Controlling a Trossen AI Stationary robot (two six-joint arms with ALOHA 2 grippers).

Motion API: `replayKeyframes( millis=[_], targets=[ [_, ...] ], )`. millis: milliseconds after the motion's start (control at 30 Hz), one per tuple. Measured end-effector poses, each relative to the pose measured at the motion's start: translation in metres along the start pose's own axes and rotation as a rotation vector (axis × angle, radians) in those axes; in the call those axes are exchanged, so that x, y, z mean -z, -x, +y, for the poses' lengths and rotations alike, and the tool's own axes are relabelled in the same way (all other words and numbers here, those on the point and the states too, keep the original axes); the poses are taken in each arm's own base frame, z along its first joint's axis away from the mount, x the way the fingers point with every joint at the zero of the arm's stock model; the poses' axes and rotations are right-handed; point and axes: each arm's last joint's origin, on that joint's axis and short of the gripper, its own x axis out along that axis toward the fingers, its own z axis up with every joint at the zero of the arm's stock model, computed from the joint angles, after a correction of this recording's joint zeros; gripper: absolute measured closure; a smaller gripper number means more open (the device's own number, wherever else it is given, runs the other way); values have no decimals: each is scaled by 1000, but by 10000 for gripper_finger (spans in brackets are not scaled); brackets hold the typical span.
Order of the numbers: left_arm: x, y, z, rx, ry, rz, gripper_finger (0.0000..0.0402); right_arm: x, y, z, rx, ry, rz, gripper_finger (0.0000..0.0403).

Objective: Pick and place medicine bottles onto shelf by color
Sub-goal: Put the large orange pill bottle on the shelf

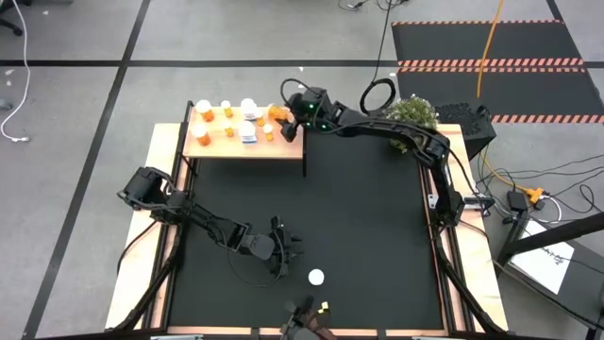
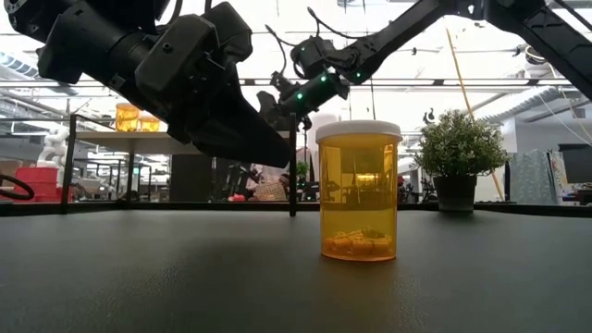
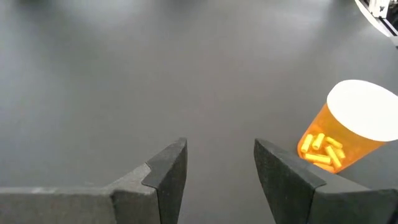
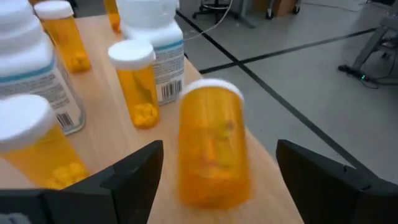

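Note:
The light-wood shelf (image 1: 274,148) stands at the mat's far left and carries several orange and white medicine bottles (image 4: 140,84). My right gripper (image 4: 219,148) hovers open at the shelf's right end. An orange bottle with a white cap (image 4: 211,146) lies on the board between its fingers, with a gap on each side. One more orange bottle (image 3: 348,134) stands upright on the black mat (image 1: 368,208) near the front edge. My left gripper (image 3: 221,149) is open just left of that bottle, with nothing between its fingers.
A potted plant (image 1: 412,111) sits at the mat's far right corner. A small dark mount (image 1: 307,316) stands at the mat's near edge. The shelf's thin black leg (image 1: 304,165) drops at its right end. Bare mat lies between the two arms.

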Motion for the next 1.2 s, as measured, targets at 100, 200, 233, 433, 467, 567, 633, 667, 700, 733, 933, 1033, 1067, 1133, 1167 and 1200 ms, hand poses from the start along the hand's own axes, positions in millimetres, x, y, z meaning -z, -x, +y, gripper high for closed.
replayKeyframes(
  millis=[100,200,233,433,467,567,633,667,700,733,933,1033,1067,1133,1167,1200],
  targets=[
    [0,0,0,0,-1,0,215,4,-4,0,-1,4,3,103],
    [0,0,0,0,-3,2,215,6,-6,0,-3,16,3,116],
    [0,0,0,-1,-3,3,215,6,-6,1,-5,20,5,121],
    [1,0,0,-2,-6,8,215,5,-5,2,-32,50,5,169],
    [1,0,0,-3,-7,10,215,5,-5,2,-49,51,5,178],
    [2,0,1,-5,-10,18,215,6,-5,3,-80,51,11,201],
    [2,0,1,-6,-11,21,215,7,-5,4,-83,52,19,212],
    [2,0,1,-6,-10,20,215,7,-5,5,-85,52,23,215],
    [2,0,1,-6,-10,20,215,7,-5,6,-86,53,26,217],
    [2,0,1,-6,-10,21,215,7,-5,6,-86,53,29,219],
    [3,0,0,-5,-12,24,215,2,4,9,-96,66,55,208],
    [3,0,0,-5,-12,25,215,1,11,9,-101,100,95,192],
    [3,0,0,-6,-13,26,215,0,12,9,-102,105,96,186],
    [3,0,0,-5,-13,25,215,0,15,6,-108,110,118,172],
    [3,0,0,-5,-11,25,215,0,17,5,-122,106,129,166],
    [3,0,0,-5,-11,25,215,0,17,3,-125,105,133,160]
  ],
)
